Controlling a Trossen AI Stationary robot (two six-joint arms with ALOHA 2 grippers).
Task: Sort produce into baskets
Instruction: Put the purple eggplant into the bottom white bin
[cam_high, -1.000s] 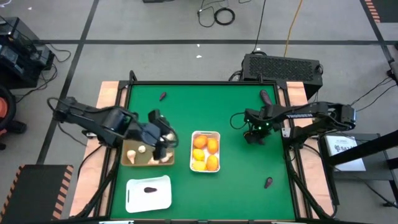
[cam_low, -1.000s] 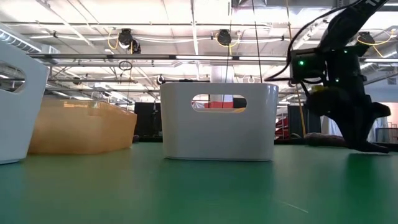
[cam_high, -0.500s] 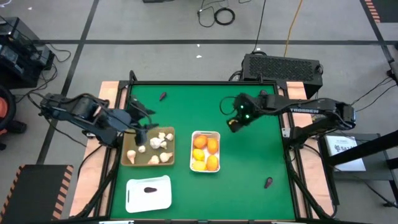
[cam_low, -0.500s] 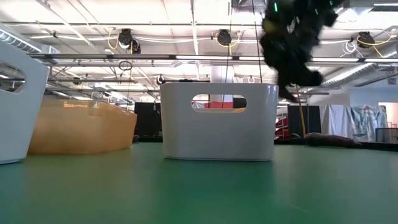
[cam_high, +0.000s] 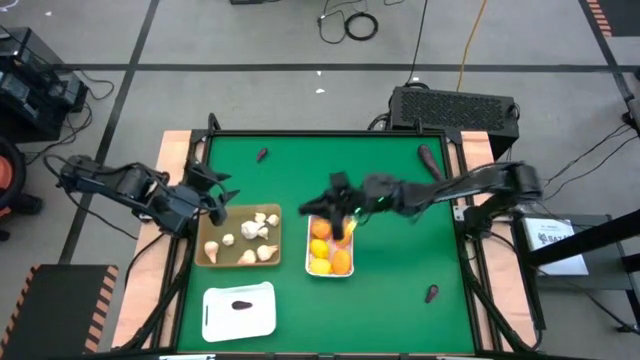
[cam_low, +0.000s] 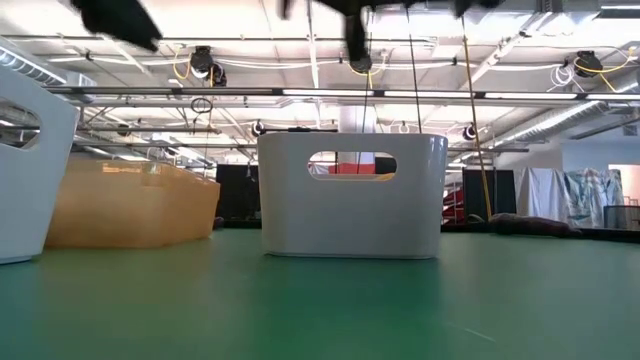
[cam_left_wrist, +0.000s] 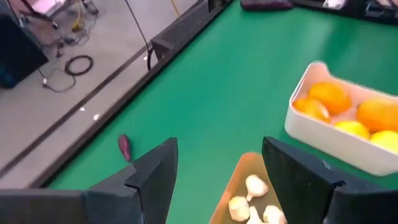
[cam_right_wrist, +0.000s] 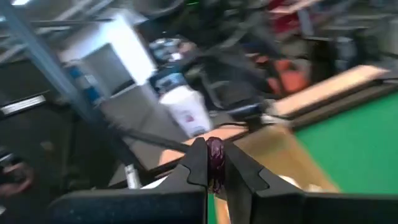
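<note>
We find the right gripper (cam_right_wrist: 214, 163) clamped on a dark purple vegetable (cam_right_wrist: 215, 155), hanging over the far left corner of the white basket (cam_high: 330, 243) of orange fruits (cam_high: 342, 262); the left gripper (cam_left_wrist: 217, 177) hangs with fingers apart by the tan basket's (cam_high: 238, 237) far left corner, above the garlic bulbs (cam_high: 254, 227). We note one purple vegetable (cam_high: 241, 306) in the near white basket (cam_high: 238, 311); loose ones lie far left (cam_high: 262, 155), far right (cam_high: 427, 158) and near right (cam_high: 431, 293) on the green table (cam_high: 400, 270).
</note>
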